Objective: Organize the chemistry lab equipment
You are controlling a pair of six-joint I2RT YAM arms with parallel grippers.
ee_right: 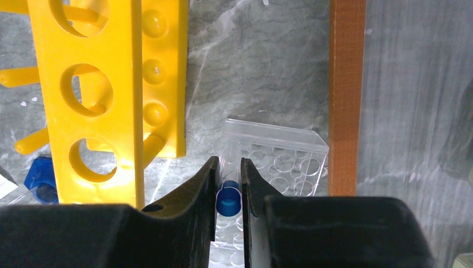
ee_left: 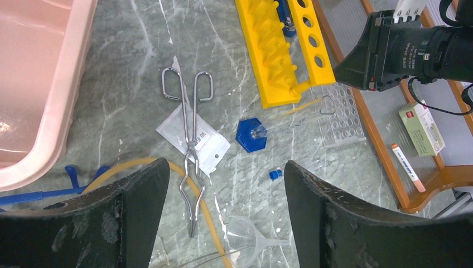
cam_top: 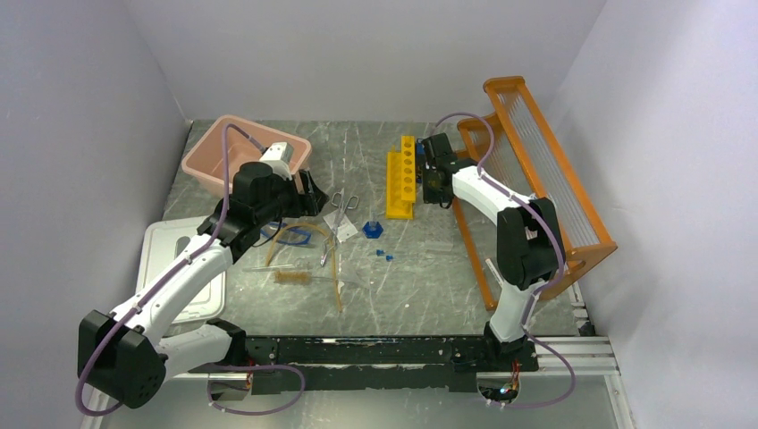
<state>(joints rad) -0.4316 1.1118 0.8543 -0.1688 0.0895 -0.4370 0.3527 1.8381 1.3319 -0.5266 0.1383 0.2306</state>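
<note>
My right gripper (ee_right: 228,178) is shut on a clear glass tube with a blue cap (ee_right: 227,199), held over a clear plastic well rack (ee_right: 279,156) beside the yellow tube rack (ee_right: 106,100). In the top view it sits at the yellow rack's right side (cam_top: 435,179). My left gripper (ee_left: 226,184) hangs open and empty above the metal tongs (ee_left: 189,139), which lie on a white packet (ee_left: 215,152). Amber tubing (ee_left: 209,218), a clear funnel (ee_left: 245,237), a tiny blue cap (ee_left: 274,173) and a blue hexagonal piece (ee_left: 251,134) lie below it. Blue-framed goggles (cam_top: 299,235) and a wire brush (cam_top: 290,277) lie near.
The pink tub (cam_top: 214,147) stands at the back left, its white lid (cam_top: 179,268) in front of it. The big orange rack (cam_top: 545,179) leans along the right wall, with a small box (ee_left: 422,128) and a marker (ee_left: 407,167) on it.
</note>
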